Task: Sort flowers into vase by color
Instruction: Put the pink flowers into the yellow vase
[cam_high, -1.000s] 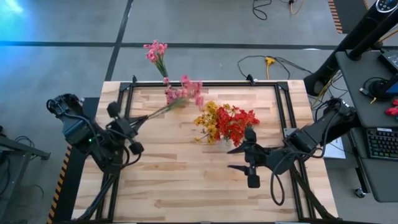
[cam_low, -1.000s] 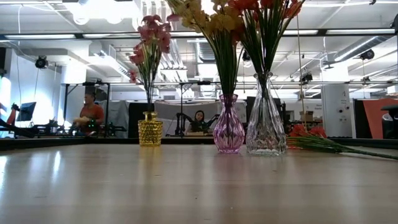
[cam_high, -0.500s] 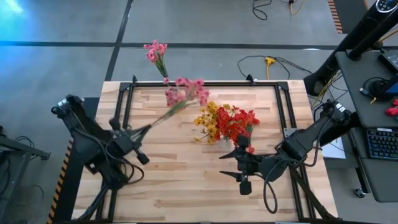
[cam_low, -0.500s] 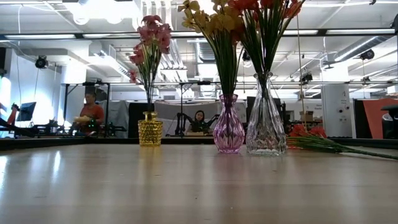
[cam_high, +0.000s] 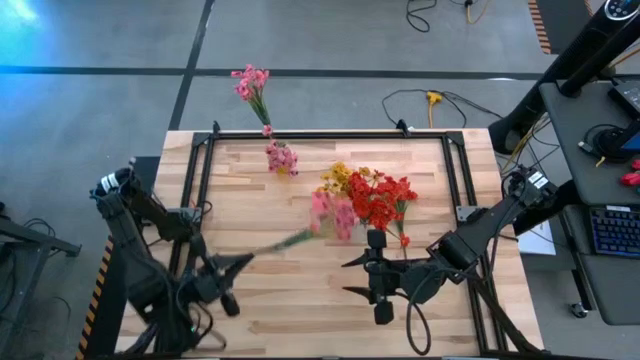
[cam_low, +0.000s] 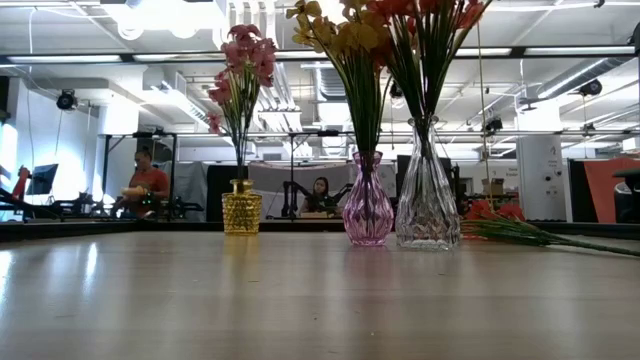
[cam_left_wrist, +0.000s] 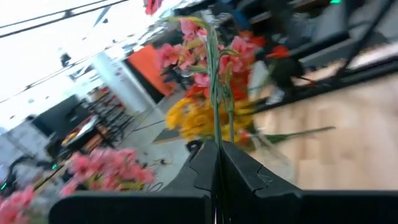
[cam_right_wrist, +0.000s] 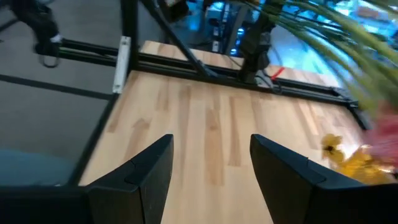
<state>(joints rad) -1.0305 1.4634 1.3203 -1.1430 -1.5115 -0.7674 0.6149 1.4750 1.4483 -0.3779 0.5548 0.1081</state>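
Three vases are seen in the low view, standing in a row on the wooden desk (cam_high: 300, 300): a small yellow vase (cam_low: 241, 213) w/ pink flowers (cam_low: 241, 62), a purple vase (cam_low: 368, 206) w/ yellow flowers (cam_low: 340, 32), and a clear glass vase (cam_low: 427, 192) w/ red flowers (cam_low: 425, 10). From the high view the yellow blossoms (cam_high: 336, 182) and red blossoms (cam_high: 383, 197) are seen close together near the desk centre, and one pink bunch (cam_high: 281, 157) is seen nearer the far edge. One more pink spray (cam_high: 331, 214) is held by the left gripper (cam_high: 238, 264), which is placed at the near left part of the desk; its fingers are clamped on the thin green stem, as is shown in the left wrist view, where the stem (cam_left_wrist: 216, 93) rises between the two closed fingers (cam_left_wrist: 245, 168). This spray is tilted, w/ its blossoms just beside the red bunch, and is blurred. The right gripper (cam_high: 358, 276) is located at the near side of the desk, right of centre, w/ its fingers (cam_right_wrist: 149, 171) held wide apart and nothing between them. Another pink bunch (cam_high: 250, 84) is seen above the far edge. Some flowers (cam_low: 505, 228) are lying flat on the desk at the right in the low view; their color is red. Two persons are seen far in the room behind.
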